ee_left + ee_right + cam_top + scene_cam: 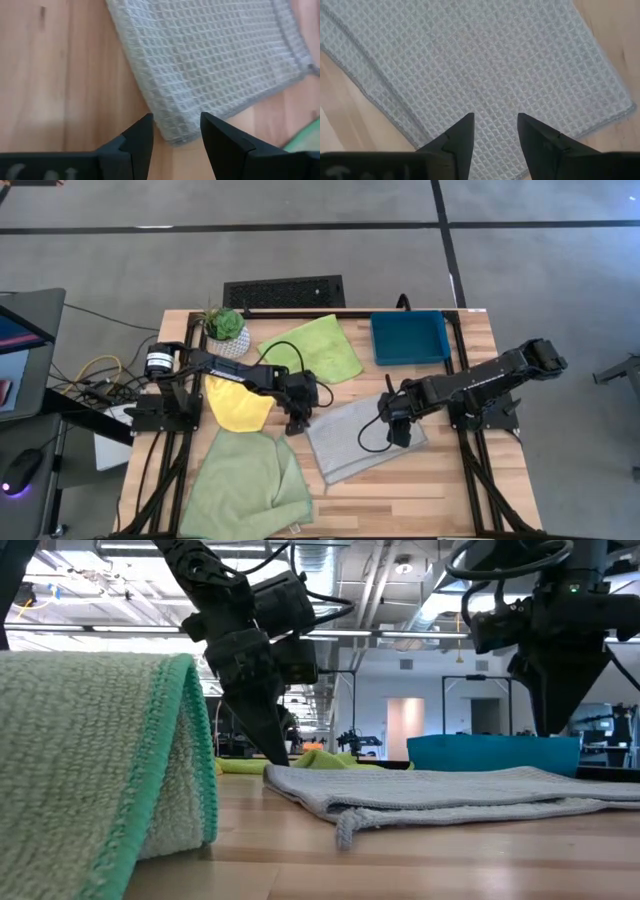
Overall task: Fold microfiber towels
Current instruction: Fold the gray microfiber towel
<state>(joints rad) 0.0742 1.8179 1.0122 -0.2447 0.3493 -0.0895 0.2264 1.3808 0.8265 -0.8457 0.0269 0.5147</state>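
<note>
Both end effectors hovering w/ jaws open over grey towel (pixel 362 438). Left end effector (pixel 297 420) lining up its corner, right end effector (pixel 400 432) over mid-cloth, prob. prepping a fold.

Grey towel (pixel 485 60): waffle-weave cloth, matt, stitched hem. Pale green towel (pixel 95 770): nubbly terry cloth, teal-stitched edge. Table (pixel 65 85): light wood, smooth, faint sheen. Teal tray (pixel 410 338): smooth, rigid, plastic-looking. Left gripper (pixel 175 131) fingers: matt black.

High view overhead, low view table-level — both wrist views close on grey towel (pixel 210 65).
</note>
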